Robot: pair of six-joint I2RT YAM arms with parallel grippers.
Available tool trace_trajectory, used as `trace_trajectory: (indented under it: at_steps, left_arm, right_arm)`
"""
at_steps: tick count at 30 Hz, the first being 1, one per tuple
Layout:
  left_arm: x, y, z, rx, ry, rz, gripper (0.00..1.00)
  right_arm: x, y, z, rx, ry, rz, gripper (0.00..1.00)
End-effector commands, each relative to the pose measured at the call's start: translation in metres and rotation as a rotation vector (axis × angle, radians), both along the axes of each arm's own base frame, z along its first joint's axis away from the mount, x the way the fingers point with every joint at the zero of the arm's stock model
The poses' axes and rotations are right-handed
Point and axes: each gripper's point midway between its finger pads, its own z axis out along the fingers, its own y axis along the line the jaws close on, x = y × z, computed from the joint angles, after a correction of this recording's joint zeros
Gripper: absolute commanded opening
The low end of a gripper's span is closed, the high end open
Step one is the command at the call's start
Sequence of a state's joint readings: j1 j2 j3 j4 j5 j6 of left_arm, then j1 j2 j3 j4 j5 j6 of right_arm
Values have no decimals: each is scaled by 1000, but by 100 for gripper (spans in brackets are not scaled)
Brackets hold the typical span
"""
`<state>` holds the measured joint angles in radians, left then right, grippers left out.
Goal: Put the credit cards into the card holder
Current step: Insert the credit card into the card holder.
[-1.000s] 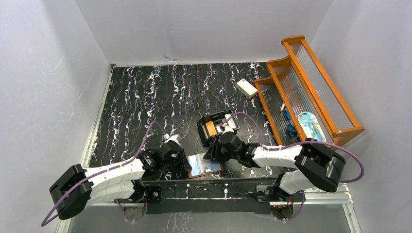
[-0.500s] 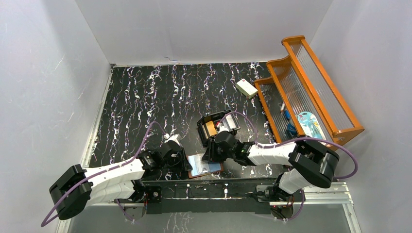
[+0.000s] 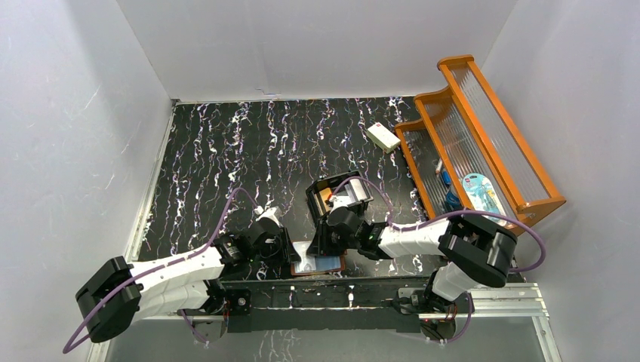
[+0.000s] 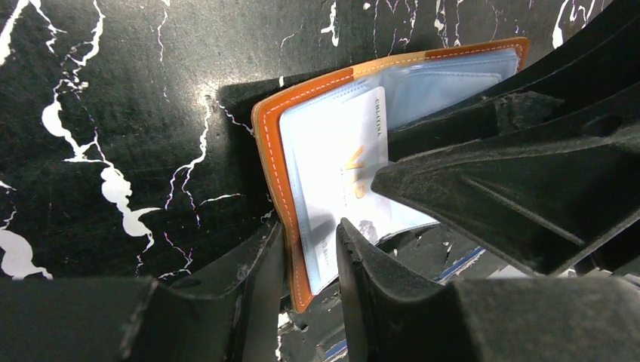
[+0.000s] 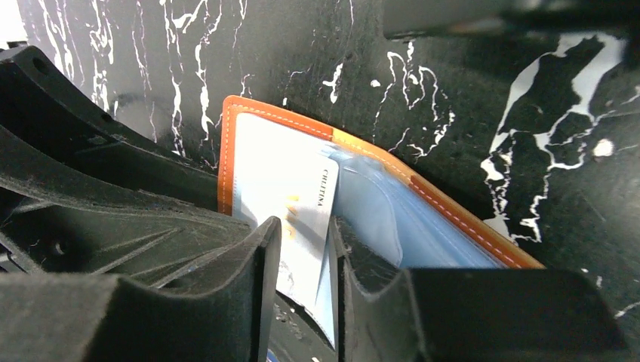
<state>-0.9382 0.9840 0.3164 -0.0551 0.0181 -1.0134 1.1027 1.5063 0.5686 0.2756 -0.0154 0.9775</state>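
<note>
The holder [image 3: 326,264] lay open on the table [image 3: 226,151] at its near edge, between your two arms, with its pale blue pockets facing up. Your left claw [image 4: 309,243] stood narrow, one finger on each side of the holder's orange-stitched edge. Your right claw [image 5: 303,235] was also narrow, astride the near end of a white card [image 5: 287,192]. The card's far end rested on the left leaf, over the pockets. You could not tell from either wrist view whether either claw was actually pressing.

The card looked thin, stiff, light and glossy. It would likely slip if pinched on its faces with little bite, and flex or skate if pushed off-line. Your best hold was probably the short trailing end, squarely, so that the long axis fed straight into the pocket mouth.

The holder looked like soft leather with limp plastic sleeves. It would probably fold or slide across the smooth table under any push. The stitched outer rim, where your left claw sat, seemed the firmest place to pin it. A grip nearer the spine would risk closing the leaf over the slot.

More cards waited in the black box [image 3: 337,197] behind, an orange card [image 3: 327,199] among them. They lay flat there, so you would probably need an edge lifted before any claw could get under one.
</note>
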Motion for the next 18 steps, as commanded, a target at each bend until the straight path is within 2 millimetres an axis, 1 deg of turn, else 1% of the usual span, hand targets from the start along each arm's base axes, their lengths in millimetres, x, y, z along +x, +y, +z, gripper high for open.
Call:
trace_trajectory:
  at_steps: [1,3,4,7,10,14,18]
  left_arm:
    - [10,-9,12,-32,-44,0,30]
    - [9,-9,11,-28,-39,-5,30]
    - [8,-8,10,-25,-38,-4,30]
    - [8,-8,9,-25,-35,-2,27]
    - [8,-9,10,-26,-37,-3,26]
    - [9,-9,10,-25,-38,-4,26]
    - [9,-11,10,-29,-35,-6,26]
  right_arm:
    - [-3,11,4,32,34,-7,39]
    - [-1,3,-1,-8,31,-33,39]
    - [1,-1,1,-17,21,-44,39]
    - [6,-8,13,-29,-18,-66,39]
    - [9,-13,18,-45,-41,-77,38]
    - [5,-9,17,-27,-19,-62,37]
    - [1,-3,15,-5,-2,-45,32]
